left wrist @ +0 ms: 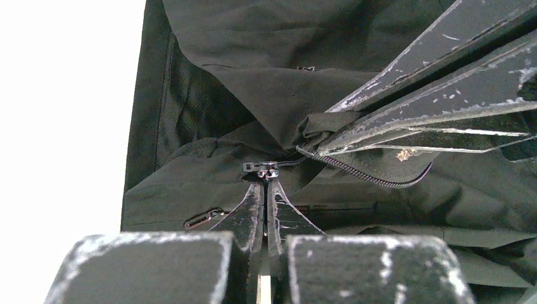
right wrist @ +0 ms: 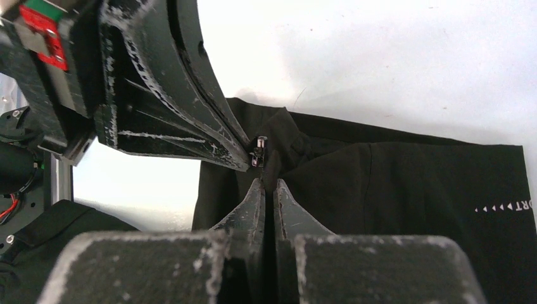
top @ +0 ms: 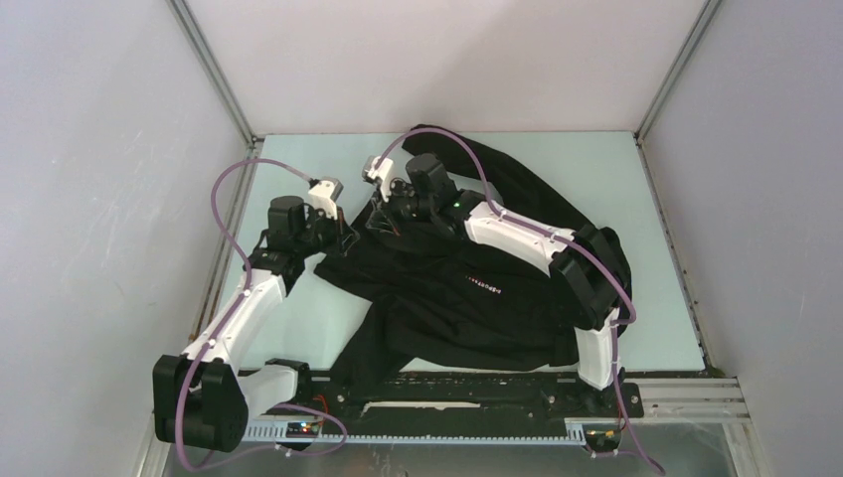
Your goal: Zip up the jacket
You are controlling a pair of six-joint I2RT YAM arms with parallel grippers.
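The black jacket point(top: 467, 298) lies crumpled on the table, with pale lettering point(top: 484, 283) on its chest. My left gripper point(top: 348, 229) is at the jacket's far left edge. In the left wrist view it point(left wrist: 266, 182) is shut on the small metal zipper slider point(left wrist: 265, 168). My right gripper point(top: 383, 214) is close beside it and is shut on a fold of jacket fabric point(right wrist: 297, 152) by the zipper, as the right wrist view point(right wrist: 266, 182) shows. The open zipper teeth point(left wrist: 373, 174) curve away to the right. The slider also shows in the right wrist view point(right wrist: 259, 151).
The pale green table point(top: 596, 169) is walled by grey panels on three sides. A second small zipper pull point(left wrist: 202, 218) lies on the jacket left of my left fingers. The black base rail point(top: 477, 393) runs along the near edge. A purple cable point(top: 234, 189) loops over the left arm.
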